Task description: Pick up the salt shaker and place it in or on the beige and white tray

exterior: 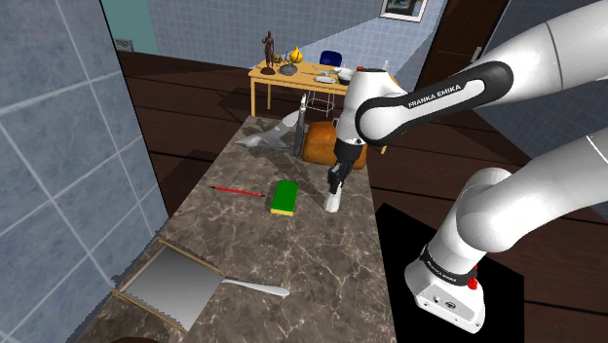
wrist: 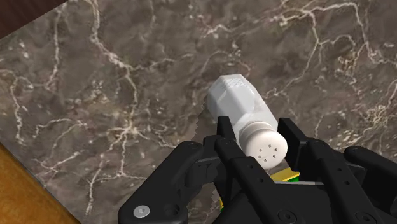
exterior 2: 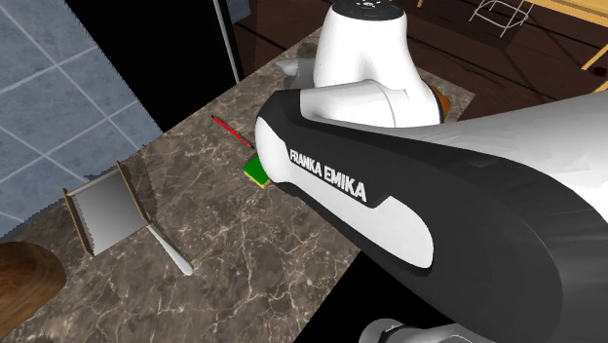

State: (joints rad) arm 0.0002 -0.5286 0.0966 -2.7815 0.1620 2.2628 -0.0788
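Note:
A white salt shaker (wrist: pixel 242 105) with a perforated round cap stands on the dark marble counter (wrist: pixel 127 95). My gripper (wrist: pixel 259 130) is shut on it, with one black finger pressed against each side just below the cap. In the shoulder view the gripper (exterior: pixel 336 185) points down over the shaker (exterior: pixel 333 203) near the counter's right edge. The beige and white tray (exterior: pixel 175 289) lies at the counter's near left end, well away from the gripper. The second exterior view shows that tray (exterior 2: pixel 102 209) at the left, with the arm hiding the shaker.
A green sponge (exterior: pixel 285 198) lies just left of the shaker, and a red pencil (exterior: pixel 237 190) lies further left. A brown loaf (exterior: pixel 322 144) sits behind the gripper. A silver utensil (exterior: pixel 258 287) lies beside the tray. A wooden table (exterior: pixel 292 83) stands far back.

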